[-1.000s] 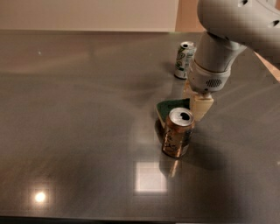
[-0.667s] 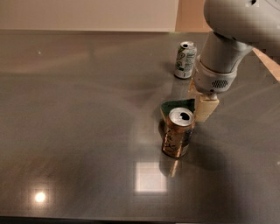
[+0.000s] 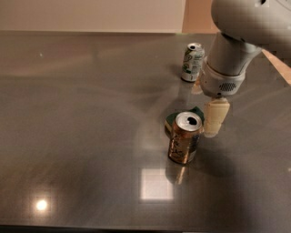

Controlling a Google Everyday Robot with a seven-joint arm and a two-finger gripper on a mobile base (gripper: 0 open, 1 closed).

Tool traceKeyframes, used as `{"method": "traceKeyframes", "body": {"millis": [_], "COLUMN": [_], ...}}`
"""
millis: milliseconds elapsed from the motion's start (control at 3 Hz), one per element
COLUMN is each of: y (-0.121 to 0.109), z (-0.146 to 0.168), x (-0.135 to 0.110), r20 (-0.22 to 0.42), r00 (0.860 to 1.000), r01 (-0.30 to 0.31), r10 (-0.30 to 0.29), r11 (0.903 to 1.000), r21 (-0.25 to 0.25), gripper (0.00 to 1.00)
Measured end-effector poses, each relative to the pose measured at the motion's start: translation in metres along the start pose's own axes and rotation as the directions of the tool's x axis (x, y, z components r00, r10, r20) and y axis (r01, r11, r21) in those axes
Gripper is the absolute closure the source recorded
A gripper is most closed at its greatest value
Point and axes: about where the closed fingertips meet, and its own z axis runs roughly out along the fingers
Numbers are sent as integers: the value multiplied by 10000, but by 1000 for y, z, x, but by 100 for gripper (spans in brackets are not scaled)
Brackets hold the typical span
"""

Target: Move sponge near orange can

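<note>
A dark, glossy table (image 3: 68, 113) is seen from above at an angle, with a pale wall (image 3: 91, 13) behind its far edge. The orange can (image 3: 184, 139) stands upright right of the table's middle, its silver top and opening turned up. The sponge (image 3: 171, 121) lies flat on the table just behind the can. It is largely hidden by the can, so its dark green top is seen just at the left of the can's rim, with a strip of its pale yellow side, and again at the right. Whether sponge and can touch cannot be told.

The gripper (image 3: 207, 103) is held over the table just right of the sponge and behind the can, under the thick white arm (image 3: 236, 41) that enters from the upper right. One pale finger (image 3: 216, 117) points down beside the can's right shoulder. The other is partly seen farther back. The fingers are spread apart and nothing is held between them. The sponge is not gripped.

A white-and-green can (image 3: 192, 63) stands upright farther back, well apart from the orange can. A square patch of light (image 3: 157, 184) is reflected in the table in front of the orange can.
</note>
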Motion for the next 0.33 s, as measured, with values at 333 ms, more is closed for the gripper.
{"method": "traceKeyframes", "body": {"millis": [333], "y": [0], "z": [0], "x": [0], "r20": [0], "r00": [10000], "r01": [0], "r10": [0], "r11": [10000], "r21": [1], "gripper": [0]}}
